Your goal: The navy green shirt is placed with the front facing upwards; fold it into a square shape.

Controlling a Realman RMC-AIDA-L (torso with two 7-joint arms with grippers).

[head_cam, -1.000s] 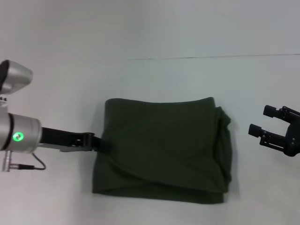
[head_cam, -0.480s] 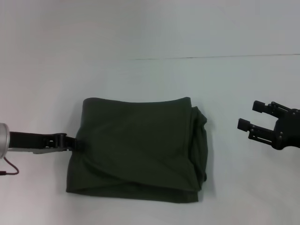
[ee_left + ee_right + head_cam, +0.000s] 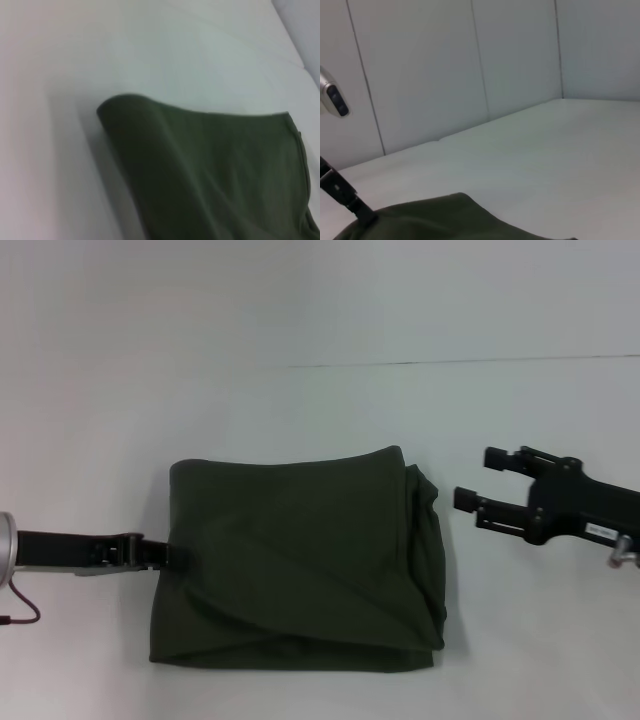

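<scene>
- Right now the navy green shirt [image 3: 300, 560] lies folded into a rough rectangle on the white table [image 3: 320, 410], plain green side up, no lettering showing.
- Its right edge is bunched into a few stacked layers, and a diagonal crease runs across the top toward the near right corner.
- The left gripper [image 3: 165, 555] sits at the middle of the shirt's left edge, low on the table, touching the cloth where the fabric puckers slightly.
- Its jaws look pressed together on that edge, pinching the fold.
- The left wrist view shows only the rounded folded edge of the shirt [image 3: 210, 170] against the table, no fingers.
- The right gripper [image 3: 482, 480] hovers just beside the shirt's right edge, apart from it, pointing toward it.
- Its 2 fingers are spread wide with nothing between them.
- From the right wrist view, the shirt [image 3: 445, 220] shows at the foot of the picture, with the left arm's dark finger [image 3: 350, 200] reaching down to its far edge.
- The table is bare white, with a thin seam line across its far part.
- Pale panelled walls [image 3: 445, 65] stand behind it.
</scene>
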